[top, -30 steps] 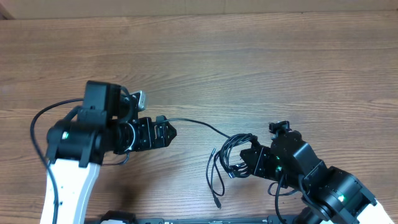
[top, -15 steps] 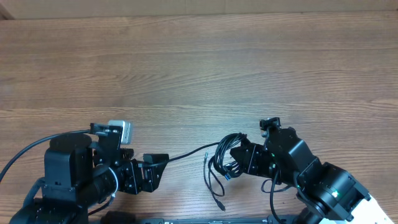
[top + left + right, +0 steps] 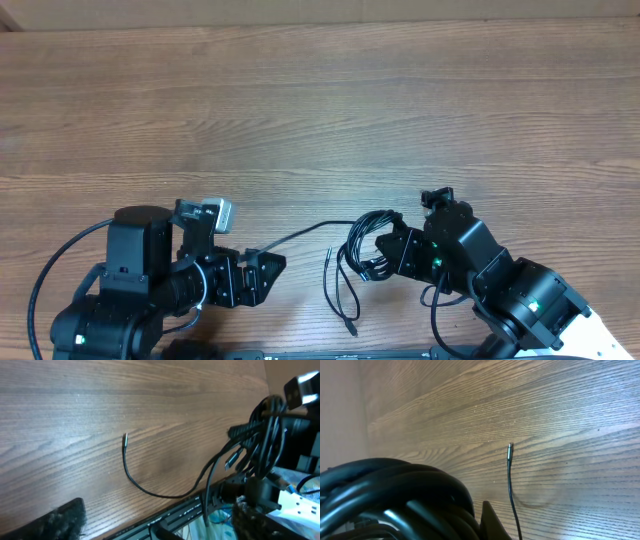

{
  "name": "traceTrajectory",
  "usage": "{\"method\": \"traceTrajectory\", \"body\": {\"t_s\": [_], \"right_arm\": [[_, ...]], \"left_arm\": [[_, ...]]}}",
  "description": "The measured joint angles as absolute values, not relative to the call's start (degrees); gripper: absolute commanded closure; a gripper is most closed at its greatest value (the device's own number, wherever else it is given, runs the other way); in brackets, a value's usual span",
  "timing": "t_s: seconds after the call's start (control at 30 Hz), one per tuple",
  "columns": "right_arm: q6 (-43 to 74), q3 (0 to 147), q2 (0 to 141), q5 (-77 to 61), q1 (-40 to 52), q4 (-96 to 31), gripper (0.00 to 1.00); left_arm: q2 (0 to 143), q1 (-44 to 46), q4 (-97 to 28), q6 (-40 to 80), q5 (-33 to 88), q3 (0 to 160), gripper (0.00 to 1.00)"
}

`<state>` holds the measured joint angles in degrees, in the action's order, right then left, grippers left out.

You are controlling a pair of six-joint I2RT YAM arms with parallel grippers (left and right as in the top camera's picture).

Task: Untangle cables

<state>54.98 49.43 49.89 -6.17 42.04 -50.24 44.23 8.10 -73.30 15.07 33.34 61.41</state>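
Left gripper (image 3: 270, 275) shifted right; cables (image 3: 362, 238) clamped in right gripper (image 3: 387, 255)

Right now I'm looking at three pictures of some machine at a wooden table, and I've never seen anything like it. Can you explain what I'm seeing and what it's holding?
These are two robot arms at a wooden table, each ending in a two-finger claw. The wide picture comes from a camera fixed above the table. The other two come from small cameras on each arm's wrist, looking along its own fingers. The right claw is shut on a bundle of thin black cables, which fills the lower left of its wrist picture. One loose cord runs from the bundle across the wood toward the left arm and ends in a silvery tip. The left claw is open and holds nothing; the tip lies on the table before it.
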Motion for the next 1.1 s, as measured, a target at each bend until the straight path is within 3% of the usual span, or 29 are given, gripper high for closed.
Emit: {"method": "traceTrajectory", "body": {"t_s": [0.13,0.27,0.43,0.5,0.63,0.8,0.93,1.1], "right_arm": [[55.42,49.43,49.89,-5.98,42.02,-50.22,0.96],[55.48,49.43,49.89,-5.96,42.02,-50.17,0.96],[55.48,49.43,50.37,-5.96,42.04,-49.76,0.96],[55.48,49.43,51.03,-5.96,42.02,-49.41,0.96],[55.53,49.43,52.75,-5.69,42.02,-49.95,0.96],[57.04,49.43,55.7,-3.05,41.98,-51.48,0.96],[57.43,49.43,55.99,5.48,40.42,-49.54,0.96],[57.54,49.43,55.99,12.47,35.42,-47.2,0.96]], "left_arm": [[44.01,8.1,-72.2,15.53,34.02,61.32,0.0],[43.92,8.14,-70.98,16.91,34.3,61.32,0.11],[43.92,9.13,-69.87,17.87,34.33,61.32,0.15],[43.92,10.15,-68.99,18.04,34.33,61.32,0.25],[43.86,11.49,-69.93,19.18,30.11,61.32,0.17],[44.1,11.66,-75.37,25.54,8.75,61.32,0.0],[45.71,11.64,-76.53,28.84,-2.24,61.32,0.0],[48.86,11.66,-74.91,30.04,-0.97,61.32,0.0]]}}
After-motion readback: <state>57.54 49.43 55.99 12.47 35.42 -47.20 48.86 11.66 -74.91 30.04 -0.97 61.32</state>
